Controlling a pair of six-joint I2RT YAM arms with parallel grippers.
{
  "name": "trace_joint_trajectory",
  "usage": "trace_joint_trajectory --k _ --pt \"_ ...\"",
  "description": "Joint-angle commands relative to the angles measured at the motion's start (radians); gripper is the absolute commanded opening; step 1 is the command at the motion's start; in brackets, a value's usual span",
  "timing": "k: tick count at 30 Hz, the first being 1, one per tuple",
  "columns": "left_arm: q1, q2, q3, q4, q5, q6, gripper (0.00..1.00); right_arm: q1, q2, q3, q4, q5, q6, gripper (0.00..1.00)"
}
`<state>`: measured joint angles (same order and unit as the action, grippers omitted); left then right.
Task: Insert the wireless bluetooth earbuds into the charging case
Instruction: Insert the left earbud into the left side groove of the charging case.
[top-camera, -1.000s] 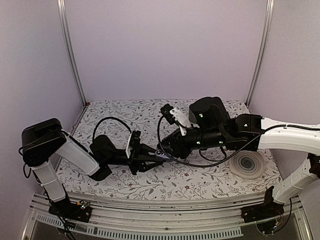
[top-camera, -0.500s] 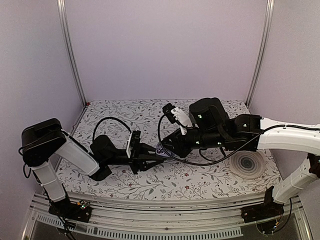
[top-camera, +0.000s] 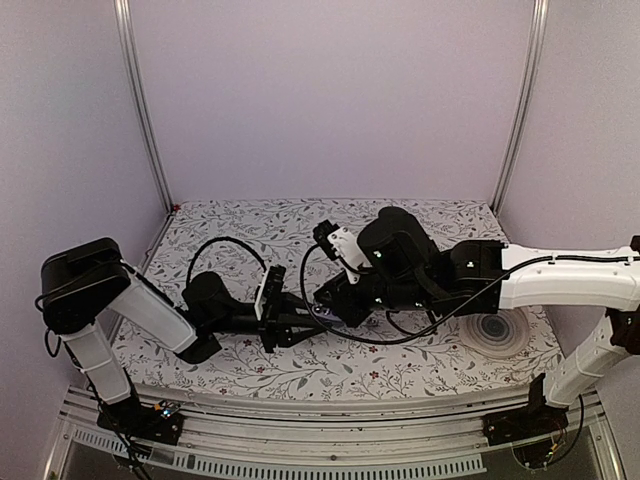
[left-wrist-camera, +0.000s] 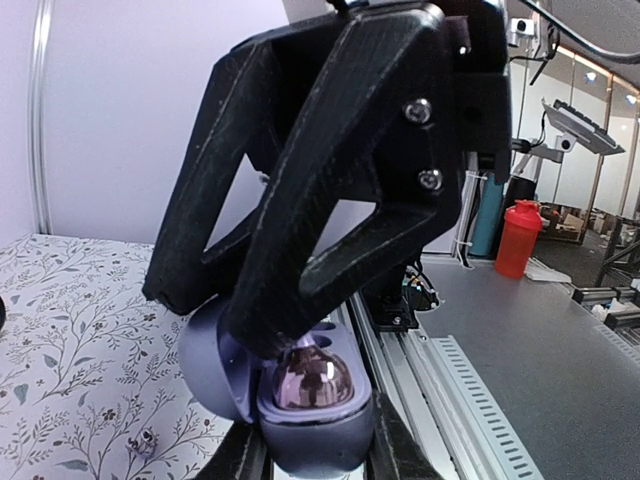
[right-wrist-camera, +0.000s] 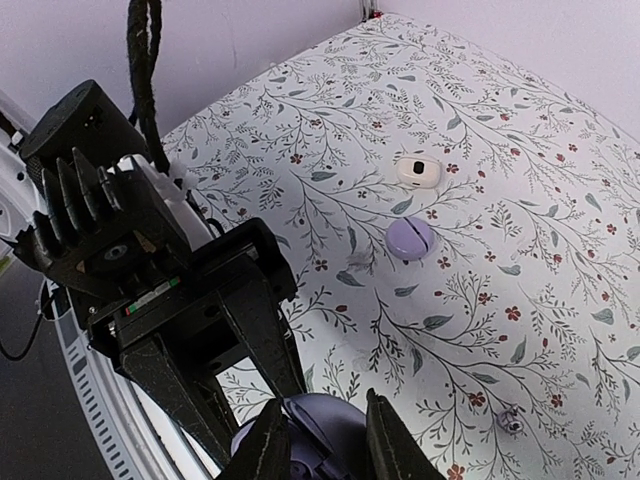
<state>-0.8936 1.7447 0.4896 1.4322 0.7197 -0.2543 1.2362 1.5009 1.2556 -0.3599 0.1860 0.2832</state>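
Observation:
My left gripper (left-wrist-camera: 312, 455) is held up above the floral table, shut on the charging case (left-wrist-camera: 318, 440), which is open with its lid (left-wrist-camera: 205, 365) to the left. A glossy purple earbud (left-wrist-camera: 312, 382) sits in the near socket. My right gripper (right-wrist-camera: 325, 450) comes down from above, and one of its fingers (left-wrist-camera: 300, 300) rests on top of that earbud. In the right wrist view its two fingers stand a little apart over the case (right-wrist-camera: 330, 425), their tips in view at the bottom of the frame. From above, both grippers meet at the case (top-camera: 319, 315).
A flat lilac disc (right-wrist-camera: 409, 238) and a white round piece with a dark centre (right-wrist-camera: 418, 170) lie on the cloth beyond the case. A tiny pale bit (right-wrist-camera: 510, 420) lies to the right. A grey ringed pad (top-camera: 497, 328) sits at the right, and a metal rail (top-camera: 300, 420) edges the table front.
The right arm has shifted a little left and down, and its gripper is still over the case. The left arm and the case have stayed put.

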Motion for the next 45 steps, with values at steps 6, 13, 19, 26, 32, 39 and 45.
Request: trace_joint_trajectory --k 6,13,19,26,32,39,45 --pt "0.008 -0.082 0.009 0.076 -0.062 0.017 0.00 0.076 0.098 0.017 -0.132 0.064 -0.028 0.31" --pt "0.013 -0.096 0.007 0.051 -0.064 0.041 0.00 0.076 0.101 0.032 -0.151 0.070 -0.014 0.36" --pt "0.013 -0.120 -0.013 0.063 -0.094 0.063 0.00 0.071 0.117 0.051 -0.169 0.038 -0.005 0.41" --pt "0.015 -0.176 -0.024 0.033 -0.137 0.130 0.00 0.050 0.128 0.070 -0.209 0.061 0.037 0.44" --pt "0.017 -0.133 -0.047 0.020 -0.146 0.137 0.00 -0.055 0.046 0.105 -0.168 -0.037 0.055 0.61" --pt "0.025 -0.012 -0.122 0.189 -0.220 0.095 0.00 -0.185 -0.039 0.117 -0.156 -0.140 0.073 0.67" --pt "0.030 0.027 -0.167 0.225 -0.319 0.112 0.00 -0.331 -0.063 -0.051 -0.171 -0.195 0.149 0.59"
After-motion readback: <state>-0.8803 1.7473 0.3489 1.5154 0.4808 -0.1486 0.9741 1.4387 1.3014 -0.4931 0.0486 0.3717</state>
